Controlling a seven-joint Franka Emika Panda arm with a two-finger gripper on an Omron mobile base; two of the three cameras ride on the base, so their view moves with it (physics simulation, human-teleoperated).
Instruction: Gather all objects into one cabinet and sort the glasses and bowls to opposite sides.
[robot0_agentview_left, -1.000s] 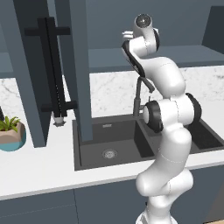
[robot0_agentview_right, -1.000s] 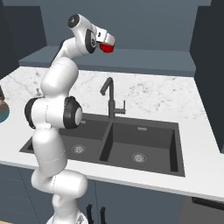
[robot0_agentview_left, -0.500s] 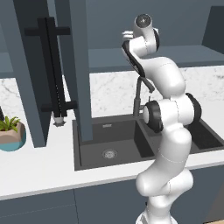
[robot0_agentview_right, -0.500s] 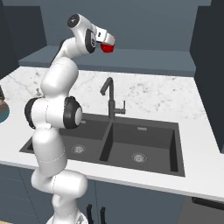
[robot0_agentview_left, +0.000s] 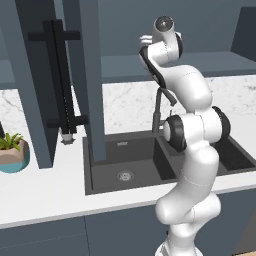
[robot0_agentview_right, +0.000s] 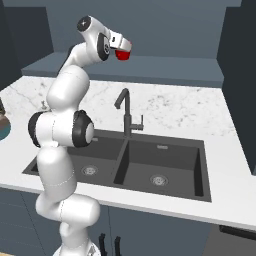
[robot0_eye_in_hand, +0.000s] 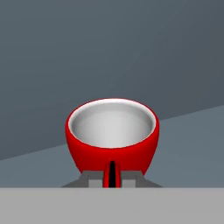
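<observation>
Red cup (robot0_agentview_right: 123, 52) up high over the sink (robot0_agentview_right: 165, 172), at the cabinet shelf (robot0_agentview_right: 165, 70). Gripper (robot0_eye_in_hand: 112, 175) pinches its handle. Grip looks thin, on the handle only; cup could tip or slip if swung.

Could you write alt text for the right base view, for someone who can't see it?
A white robot arm holds a small bright red cup in its shut tool, high above a dark double sink with a black tap, set in a white marble counter.
</observation>
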